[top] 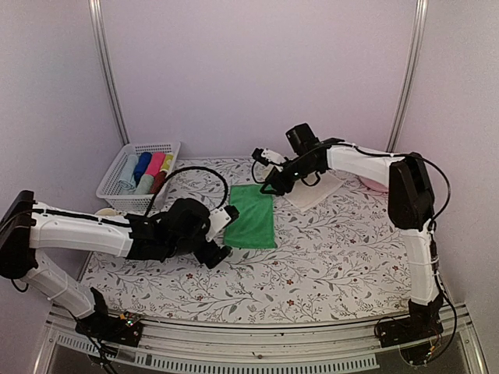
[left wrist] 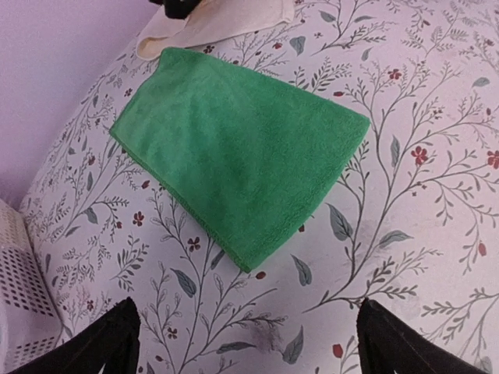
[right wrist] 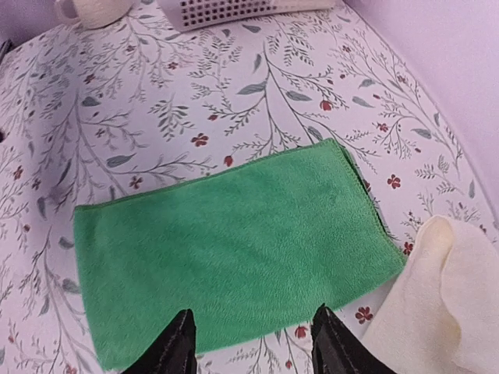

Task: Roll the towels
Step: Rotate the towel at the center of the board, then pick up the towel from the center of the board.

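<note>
Bright green fleecy towel [top: 253,214] lies flat on the flowered tablecloth [top: 327,257], with the cream-white soft towel [top: 316,191] just beside its far right corner. My left gripper [left wrist: 249,347] hangs spread wide off its near left corner. The right gripper [right wrist: 256,347] sits parted over its far edge, pinching nothing. Looks light and floppy, so I'd pinch a short-edge corner.

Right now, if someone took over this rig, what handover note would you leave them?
Left hand: open, empty, low by the green towel, on its left side.
Right hand: open, empty, above the green towel's far edge.
Green towel lies flat mid-table. The cream towel is unrolled beside it at right rear, partly under the right arm.
Done: neither towel is rolled.
Left: roll both.
</note>
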